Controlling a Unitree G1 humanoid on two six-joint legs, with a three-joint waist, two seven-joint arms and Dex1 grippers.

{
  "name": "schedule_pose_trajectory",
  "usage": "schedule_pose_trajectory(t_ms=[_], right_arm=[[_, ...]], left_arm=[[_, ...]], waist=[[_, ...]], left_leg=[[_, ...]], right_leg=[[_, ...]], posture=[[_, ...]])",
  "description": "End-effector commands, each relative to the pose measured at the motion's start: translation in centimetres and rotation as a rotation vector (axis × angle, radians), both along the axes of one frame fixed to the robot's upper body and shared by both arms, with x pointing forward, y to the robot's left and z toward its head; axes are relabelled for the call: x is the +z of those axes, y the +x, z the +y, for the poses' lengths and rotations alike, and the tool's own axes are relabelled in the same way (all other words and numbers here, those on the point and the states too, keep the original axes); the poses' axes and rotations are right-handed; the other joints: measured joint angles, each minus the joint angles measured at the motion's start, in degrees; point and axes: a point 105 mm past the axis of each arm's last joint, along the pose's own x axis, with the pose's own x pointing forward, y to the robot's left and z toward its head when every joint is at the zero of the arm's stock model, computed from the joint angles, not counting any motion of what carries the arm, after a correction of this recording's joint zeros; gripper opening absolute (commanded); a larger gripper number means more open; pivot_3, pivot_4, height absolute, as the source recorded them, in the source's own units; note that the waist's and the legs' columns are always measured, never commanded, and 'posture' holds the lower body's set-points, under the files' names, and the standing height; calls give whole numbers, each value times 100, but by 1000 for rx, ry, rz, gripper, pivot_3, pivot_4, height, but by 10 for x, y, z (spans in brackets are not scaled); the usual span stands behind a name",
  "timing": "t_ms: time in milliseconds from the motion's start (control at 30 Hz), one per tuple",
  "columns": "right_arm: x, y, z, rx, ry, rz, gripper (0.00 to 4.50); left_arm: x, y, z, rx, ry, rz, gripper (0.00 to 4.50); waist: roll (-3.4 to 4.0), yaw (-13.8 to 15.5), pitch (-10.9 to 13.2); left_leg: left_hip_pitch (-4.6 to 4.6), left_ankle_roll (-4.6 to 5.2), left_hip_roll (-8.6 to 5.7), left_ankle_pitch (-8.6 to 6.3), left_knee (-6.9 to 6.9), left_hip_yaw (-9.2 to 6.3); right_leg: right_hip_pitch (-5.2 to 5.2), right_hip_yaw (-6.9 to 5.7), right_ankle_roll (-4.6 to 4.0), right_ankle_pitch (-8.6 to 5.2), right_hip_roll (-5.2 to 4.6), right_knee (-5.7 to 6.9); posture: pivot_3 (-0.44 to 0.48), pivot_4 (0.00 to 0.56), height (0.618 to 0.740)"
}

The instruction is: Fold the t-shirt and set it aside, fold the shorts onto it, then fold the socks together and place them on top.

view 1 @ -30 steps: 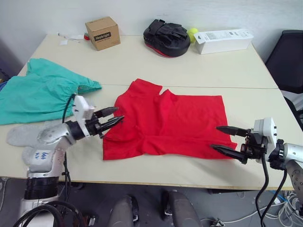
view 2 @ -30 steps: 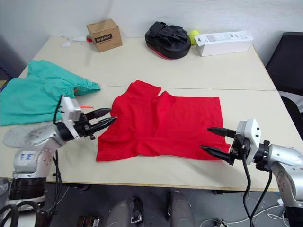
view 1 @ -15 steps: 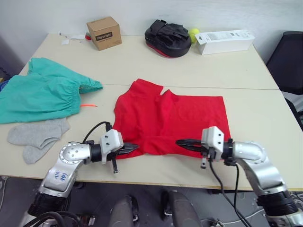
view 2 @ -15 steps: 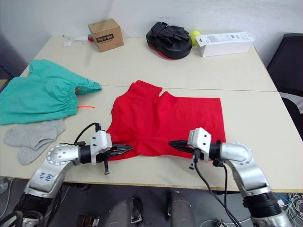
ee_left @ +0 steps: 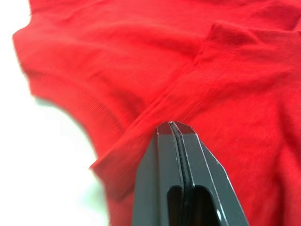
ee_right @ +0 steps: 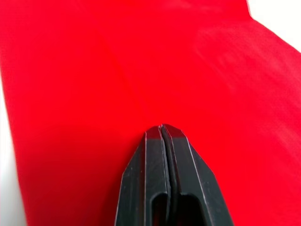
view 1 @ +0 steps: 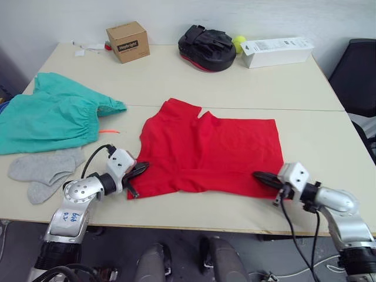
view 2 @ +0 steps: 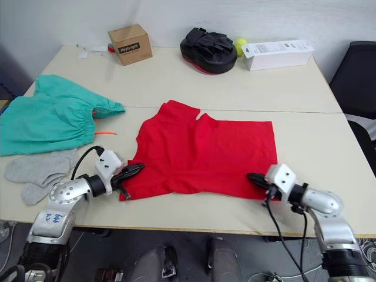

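Note:
The red t-shirt point(view 1: 211, 153) lies spread flat in the middle of the table, collar toward the left. My left gripper point(view 1: 141, 168) is shut empty on top of the cloth by its near left corner. By the near right corner my right gripper point(view 1: 258, 175) is also shut empty on top of the cloth, with red cloth point(ee_right: 141, 70) all around the tips. The teal-green shorts point(view 1: 50, 117) lie bunched at the far left. The grey socks point(view 1: 44, 170) sit side by side just in front of them, near the left arm.
Along the far edge stand a cardboard box point(view 1: 127, 41), a black bag point(view 1: 207, 47), a yellow-green ball point(view 1: 239, 41) and a long white box point(view 1: 277, 51). A black chair point(view 1: 358, 76) stands off the table's right side. Bare tabletop point(view 1: 317, 135) lies right of the shirt.
Both grippers were open a second ago and are now shut. The left one is sliding over the cloth toward the shirt's near left corner and the right one toward its near right corner.

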Motion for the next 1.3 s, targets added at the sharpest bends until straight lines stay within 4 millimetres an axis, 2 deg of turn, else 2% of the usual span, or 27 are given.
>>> schedule_pose_trajectory(t_ms=[33,100,167,267,333,433,500,567,733,900,1000,1133,1233,1300], right_arm=[[13,1,-32,-93,19,-60,36],[26,3,-38,-110,53,-101,36],[48,3,-34,-85,147,-132,36],[69,-2,-18,6,222,-124,36],[66,-10,3,111,183,-89,36],[52,-21,28,233,129,-36,36],[37,-25,41,277,101,-2,36],[22,-26,44,291,55,18,36],[1,-19,17,170,45,72,36],[-4,-25,-32,51,-5,106,36],[0,-27,-44,23,-4,99,36],[29,-34,-48,30,59,65,36],[25,-53,-47,134,-68,110,927],[23,-56,-50,151,-130,98,1608]], left_arm=[[11,-2,6,14,-45,-48,0],[36,-6,0,-46,-173,-139,0],[55,-16,-5,-133,-225,-183,0],[60,-29,-11,-260,-156,-169,0],[51,-39,-16,-357,-65,-121,0],[34,-51,-23,-446,31,-65,0],[24,-46,-25,-396,32,-54,0],[18,-43,-25,-366,42,-49,0],[-3,-43,-14,-270,100,-8,0],[-14,-45,22,-154,172,25,0],[-10,-49,31,-147,164,14,0],[18,-72,35,-236,26,-36,0],[15,-87,43,-295,102,-11,867],[14,-91,46,-323,173,-28,1509]], waist=[[0,-6,0],[0,-6,0],[0,-9,0],[1,-22,0],[4,-13,-2],[9,-3,-6],[8,2,-6],[8,13,-6],[8,8,-6],[8,0,-7],[5,-8,-10],[6,-45,-11],[6,-17,-10],[6,-5,-11]], left_leg=[[1,-1,0,0,0,1],[1,-1,0,1,0,1],[0,-2,2,1,0,1],[1,-6,4,2,-1,1],[2,-8,5,2,-3,0],[3,-11,4,-2,-8,0],[1,-8,2,-6,-9,1],[-2,-4,1,-8,-7,1],[-3,0,-1,-8,-5,0],[4,1,2,-9,-6,0],[19,-10,4,-20,-7,-1],[34,-6,9,-33,-24,2],[36,-7,11,-29,-28,1],[39,-11,11,-36,-33,0]], right_leg=[[1,1,0,0,0,0],[0,1,0,0,0,1],[-1,1,0,0,0,1],[-1,2,-1,0,2,3],[-1,2,-2,-1,3,4],[0,1,-3,-1,3,-3],[0,1,-3,-1,0,-9],[0,1,-2,-1,-1,-12],[0,1,-1,-1,-4,-11],[3,0,-4,-2,-3,-11],[13,0,-11,0,-4,-11],[20,-1,-27,-9,-4,-10],[17,-4,-35,-15,-2,-9],[19,-7,-37,-17,0,-13]], posture=[[0,150,740],[0,150,740],[0,150,740],[0,150,740],[0,150,740],[0,150,740],[0,150,740],[0,150,740],[0,150,740],[0,150,740],[0,150,740],[0,150,740],[0,150,740],[0,150,740]])
